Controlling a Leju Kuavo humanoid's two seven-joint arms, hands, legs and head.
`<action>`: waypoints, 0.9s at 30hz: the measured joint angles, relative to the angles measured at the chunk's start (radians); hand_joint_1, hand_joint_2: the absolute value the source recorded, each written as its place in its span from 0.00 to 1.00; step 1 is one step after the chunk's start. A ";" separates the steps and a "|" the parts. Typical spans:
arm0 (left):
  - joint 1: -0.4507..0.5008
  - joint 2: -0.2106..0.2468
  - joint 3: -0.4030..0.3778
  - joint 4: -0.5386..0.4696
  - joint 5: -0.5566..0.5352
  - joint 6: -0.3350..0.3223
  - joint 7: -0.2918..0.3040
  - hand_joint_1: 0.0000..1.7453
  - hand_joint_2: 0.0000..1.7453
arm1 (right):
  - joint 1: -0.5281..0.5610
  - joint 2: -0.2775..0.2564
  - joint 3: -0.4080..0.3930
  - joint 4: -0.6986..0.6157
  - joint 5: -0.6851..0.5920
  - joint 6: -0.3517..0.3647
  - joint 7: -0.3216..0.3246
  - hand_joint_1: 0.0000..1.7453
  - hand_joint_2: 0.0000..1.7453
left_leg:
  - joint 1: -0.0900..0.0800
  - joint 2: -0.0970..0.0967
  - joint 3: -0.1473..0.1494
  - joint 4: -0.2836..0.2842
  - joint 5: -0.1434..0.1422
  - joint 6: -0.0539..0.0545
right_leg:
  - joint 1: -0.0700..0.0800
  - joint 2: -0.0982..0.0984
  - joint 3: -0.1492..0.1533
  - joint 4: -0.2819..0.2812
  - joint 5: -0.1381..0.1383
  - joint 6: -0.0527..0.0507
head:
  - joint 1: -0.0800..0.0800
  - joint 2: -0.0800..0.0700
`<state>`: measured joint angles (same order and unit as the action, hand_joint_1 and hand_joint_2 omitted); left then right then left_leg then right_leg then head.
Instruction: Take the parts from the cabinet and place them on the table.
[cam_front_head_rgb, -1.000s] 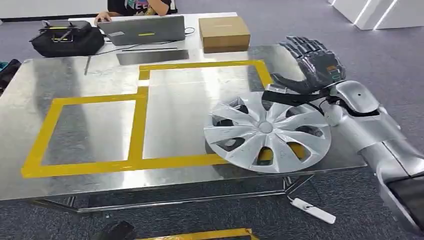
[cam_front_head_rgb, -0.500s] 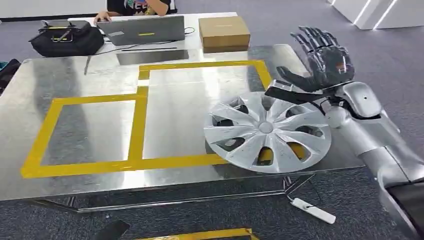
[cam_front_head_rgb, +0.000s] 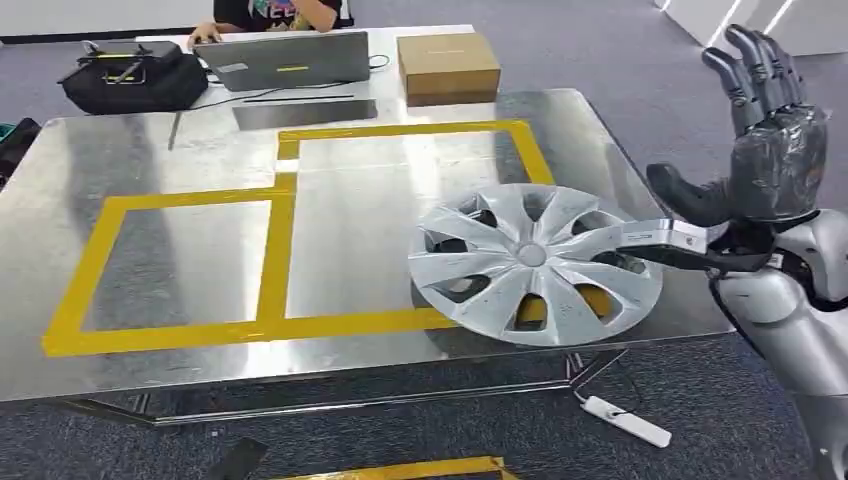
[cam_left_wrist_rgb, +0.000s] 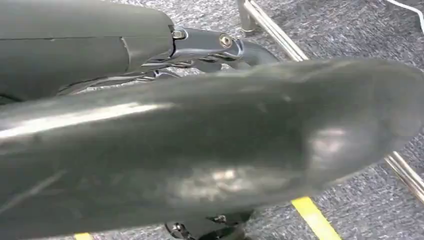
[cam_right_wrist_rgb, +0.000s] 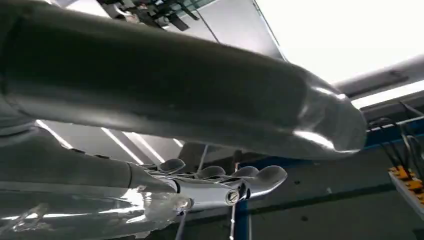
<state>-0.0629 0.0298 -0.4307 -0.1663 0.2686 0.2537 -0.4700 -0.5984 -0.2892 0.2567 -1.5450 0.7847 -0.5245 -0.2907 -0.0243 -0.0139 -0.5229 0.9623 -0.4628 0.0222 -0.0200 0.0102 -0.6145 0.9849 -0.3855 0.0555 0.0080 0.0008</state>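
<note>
Silver hubcap (cam_front_head_rgb: 535, 263) laid flat at right front corner of steel table (cam_front_head_rgb: 180, 150), overlapping yellow tape outline (cam_front_head_rgb: 275, 250). Right hand (cam_front_head_rgb: 765, 150) raised beside table edge, fingers spread, nothing held. Left hand (cam_left_wrist_rgb: 210, 150) fingers' state cannot be told.

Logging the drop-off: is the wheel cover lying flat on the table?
Flat: the wheel cover lies face up on the table, right hand lifted clear.

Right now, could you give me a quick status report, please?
Right hand open, raised beside table. Hubcap flat on table, overlapping yellow tape. Nothing obstructing.
</note>
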 joint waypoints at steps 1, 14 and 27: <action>0.000 -0.002 0.000 0.000 0.000 0.000 0.000 0.00 0.00 | 0.004 -0.002 -0.003 -0.010 0.000 0.000 0.000 0.00 0.00 | 0.000 0.000 0.000 0.000 0.000 0.000 | 0.000 0.000 0.000 0.000 0.000 0.000 | 0.000 0.000; 0.008 -0.042 0.053 0.000 0.057 0.016 -0.021 0.00 0.00 | 0.388 -0.085 -0.309 -0.365 -0.491 0.118 -0.196 0.00 0.00 | 0.001 -0.004 0.001 0.000 -0.005 0.003 | 0.001 -0.005 0.004 -0.003 -0.005 0.003 | 0.000 0.000; 0.013 -0.065 0.092 0.000 0.065 0.023 -0.012 0.00 0.00 | 0.842 0.103 -0.645 -0.591 -0.587 0.159 -0.311 0.00 0.00 | 0.001 0.003 0.007 -0.011 0.009 0.034 | -0.007 -0.003 -0.040 0.108 -0.094 0.024 | 0.005 0.000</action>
<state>-0.0499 -0.0351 -0.3384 -0.1663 0.3334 0.2770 -0.4818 0.2441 -0.1862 -0.3887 -2.1359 0.1980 -0.3651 -0.6019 -0.0234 -0.0106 -0.5159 0.9516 -0.4533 0.0559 -0.0271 0.0068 -0.6545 1.0925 -0.4793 0.0797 0.0126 0.0011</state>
